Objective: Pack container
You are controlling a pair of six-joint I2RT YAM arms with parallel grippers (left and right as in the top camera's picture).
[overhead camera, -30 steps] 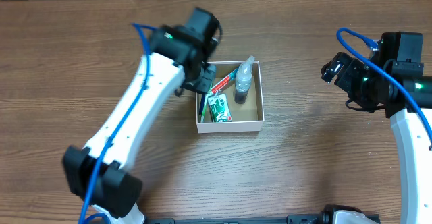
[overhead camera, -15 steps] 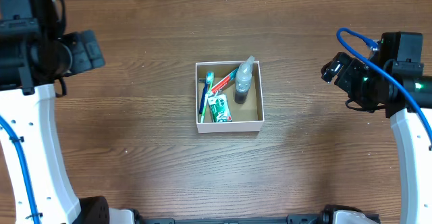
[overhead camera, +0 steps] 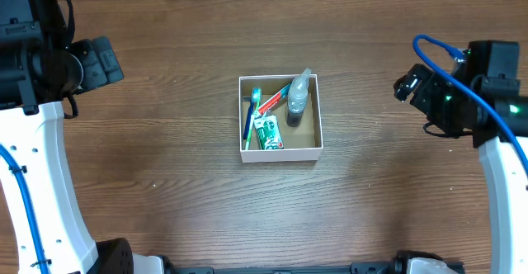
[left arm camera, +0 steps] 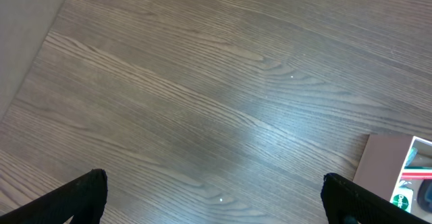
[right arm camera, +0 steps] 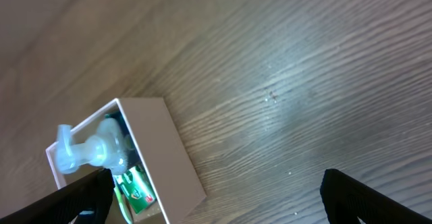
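The container [overhead camera: 280, 153] sits at the middle of the table [overhead camera: 165, 183], well apart from both arms. Inside it a toothbrush [overhead camera: 250, 117] lies along the left wall, a green packet [overhead camera: 267, 132] just beside it, a red and green tube [overhead camera: 274, 99] behind, and a clear spray bottle [overhead camera: 297, 101] on the right with its head at the back rim. A second ago the left arm reached over the container's left edge; now the left tool [left arm camera: 214, 197] hangs far off to the left over bare wood, fingers spread wide and holding nothing, about where it was half a second ago. The right tool [right arm camera: 216, 197] has stayed out at the right, also spread wide and empty, and the contents have not shifted
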